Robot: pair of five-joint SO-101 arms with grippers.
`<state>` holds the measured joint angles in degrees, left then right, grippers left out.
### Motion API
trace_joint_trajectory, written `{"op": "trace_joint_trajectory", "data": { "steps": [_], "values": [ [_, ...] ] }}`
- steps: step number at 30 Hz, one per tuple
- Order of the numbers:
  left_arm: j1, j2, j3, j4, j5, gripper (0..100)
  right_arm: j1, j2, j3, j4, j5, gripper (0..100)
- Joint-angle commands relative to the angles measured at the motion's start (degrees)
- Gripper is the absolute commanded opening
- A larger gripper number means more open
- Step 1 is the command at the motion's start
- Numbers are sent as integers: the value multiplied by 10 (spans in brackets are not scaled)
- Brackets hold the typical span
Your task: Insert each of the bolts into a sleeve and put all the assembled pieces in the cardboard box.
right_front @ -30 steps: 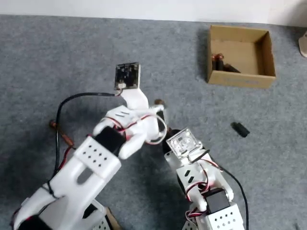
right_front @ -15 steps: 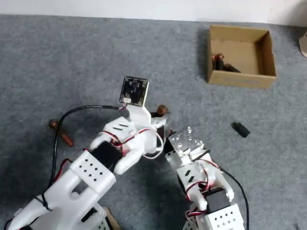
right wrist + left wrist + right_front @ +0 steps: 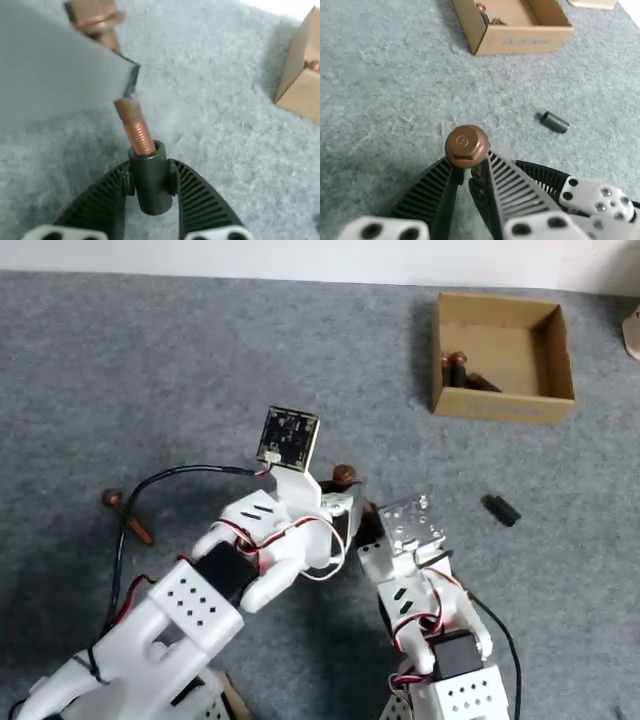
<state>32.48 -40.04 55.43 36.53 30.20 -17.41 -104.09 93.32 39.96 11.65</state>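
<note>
My left gripper [image 3: 472,167] is shut on a copper bolt [image 3: 466,145], head up, at mid-table [image 3: 343,476]. Close beside it, my right gripper [image 3: 150,176] is shut on a black sleeve [image 3: 150,187]. The bolt's threaded tip [image 3: 136,127] sits at the sleeve's open mouth, just entering it. The cardboard box [image 3: 500,405] stands at the back right with assembled pieces [image 3: 458,368] inside. A loose black sleeve [image 3: 500,510] lies on the carpet right of the arms. Another loose bolt [image 3: 127,516] lies at the left.
Grey carpet covers the table. A black cable [image 3: 150,485] of the left arm loops over the loose bolt's area. A pale object [image 3: 632,332] sits at the right edge beside the box. Open carpet lies between the arms and the box.
The left arm has carried the bolt nearer, onto the right gripper's sleeve. The right gripper has shifted slightly right and turned toward it.
</note>
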Motion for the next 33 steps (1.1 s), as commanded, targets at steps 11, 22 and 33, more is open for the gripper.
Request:
{"op": "trace_joint_trajectory", "data": {
  "steps": [11, 22, 33],
  "values": [
    [-35, 7, -89, 204, -12, 362, -35, -12, -99, -50, 2, 5],
    [-67, 7, -87, 202, -8, 365, -32, -12, -95, -50, 1, 5],
    [-204, 74, -95, 58, -23, 357, -32, -13, -99, -32, -25, 5]
  ]
}}
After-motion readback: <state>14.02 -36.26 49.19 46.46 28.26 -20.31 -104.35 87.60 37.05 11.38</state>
